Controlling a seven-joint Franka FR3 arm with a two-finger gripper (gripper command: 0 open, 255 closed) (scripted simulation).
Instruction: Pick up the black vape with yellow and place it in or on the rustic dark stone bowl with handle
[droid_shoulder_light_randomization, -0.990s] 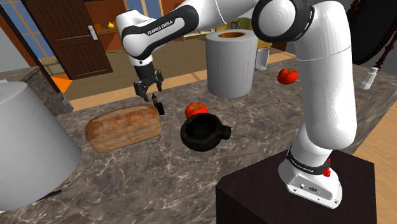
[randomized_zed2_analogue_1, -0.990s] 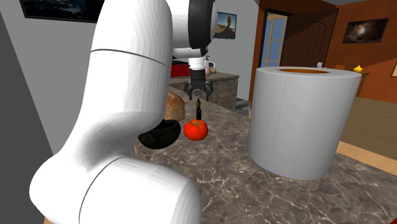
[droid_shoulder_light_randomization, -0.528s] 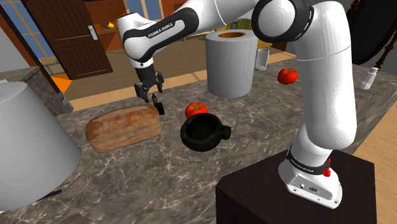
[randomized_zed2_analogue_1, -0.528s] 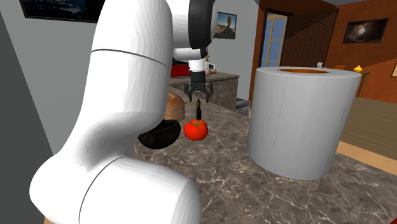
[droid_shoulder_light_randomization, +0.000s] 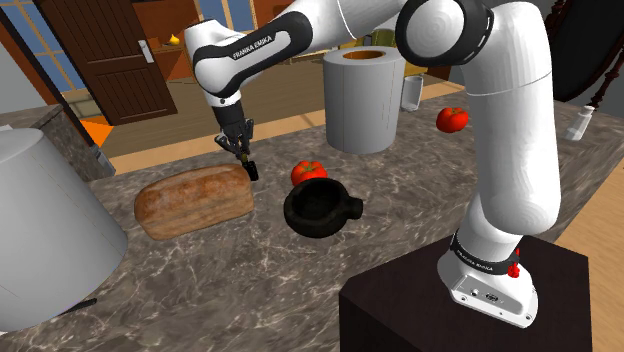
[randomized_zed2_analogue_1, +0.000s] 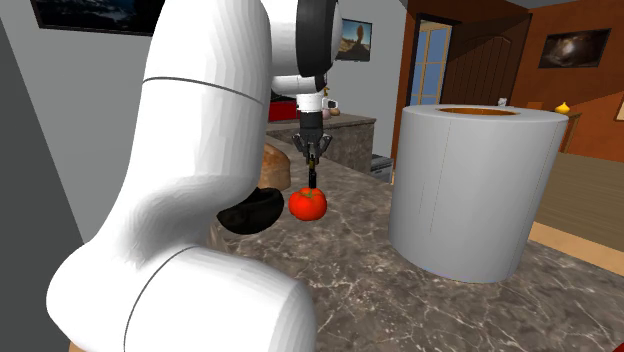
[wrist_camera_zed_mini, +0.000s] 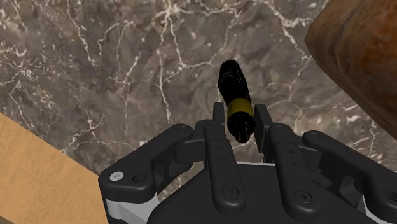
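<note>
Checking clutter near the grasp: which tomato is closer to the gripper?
The tomato beside the dark bowl; the other tomato lies past the white roll.

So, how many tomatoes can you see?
2. One tomato beside the dark bowl; another tomato to the shoulder view's right of the white cylinder. More may hide behind it.

counter (wrist_camera_zed_mini: 95, 76): polished veined stone | vape (wrist_camera_zed_mini: 234, 95): glossy black | bowl (droid_shoulder_light_randomization: 318, 208): matt, rough, dark | loaf (droid_shoulder_light_randomization: 195, 200): rough crust
</note>
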